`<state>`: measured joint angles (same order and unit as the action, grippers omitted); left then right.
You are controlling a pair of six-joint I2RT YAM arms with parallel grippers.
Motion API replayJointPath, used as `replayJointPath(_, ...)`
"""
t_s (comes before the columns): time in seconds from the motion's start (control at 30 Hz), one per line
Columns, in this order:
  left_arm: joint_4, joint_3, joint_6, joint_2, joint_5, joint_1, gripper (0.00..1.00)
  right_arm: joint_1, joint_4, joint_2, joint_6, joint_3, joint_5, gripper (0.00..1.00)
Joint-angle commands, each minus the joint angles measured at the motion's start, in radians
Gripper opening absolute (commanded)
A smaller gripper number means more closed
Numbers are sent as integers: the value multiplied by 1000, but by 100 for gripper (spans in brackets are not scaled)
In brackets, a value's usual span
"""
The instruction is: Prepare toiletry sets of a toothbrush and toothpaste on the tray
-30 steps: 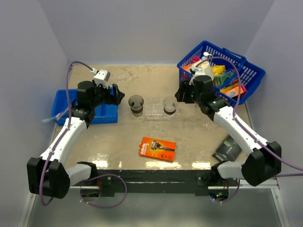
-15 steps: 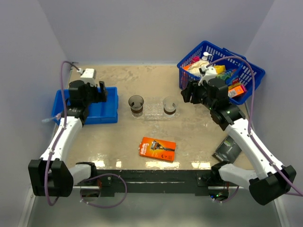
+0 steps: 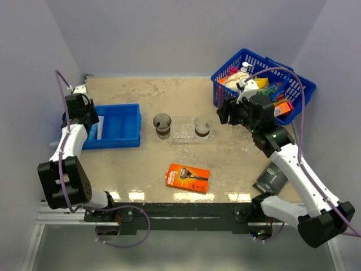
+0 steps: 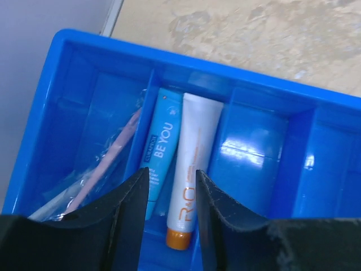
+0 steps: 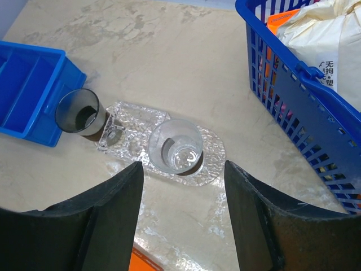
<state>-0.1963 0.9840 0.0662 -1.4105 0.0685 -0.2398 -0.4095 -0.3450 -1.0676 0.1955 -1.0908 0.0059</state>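
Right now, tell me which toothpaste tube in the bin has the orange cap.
The white tube, lying just right of the light-blue BE YOU tube in the blue bin.

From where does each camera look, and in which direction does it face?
Top external: above and behind the arms, looking down on the table; left arm and right arm show.
Left wrist: on the left arm, looking down into the blue bin at the toothpaste; left claw shows.
Right wrist: on the right arm, looking down at the tray and basket; right claw shows.
Shared: both wrist views include the blue bin.
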Motion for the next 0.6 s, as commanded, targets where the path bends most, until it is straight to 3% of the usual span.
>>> replayJointPath(0.0, 6, 45, -6, -37, -22, -33, 42, 1, 14, 0, -54, -12, -37, 63)
replayJointPath(0.27, -58, 215, -29, -286, -102, -39, 40, 1, 27, -8, -50, 6, -73, 63)
replayJointPath(0.57, -46, 269, -39, -383, -147, -44, 40, 0, 21, 9, -36, 14, -76, 62)
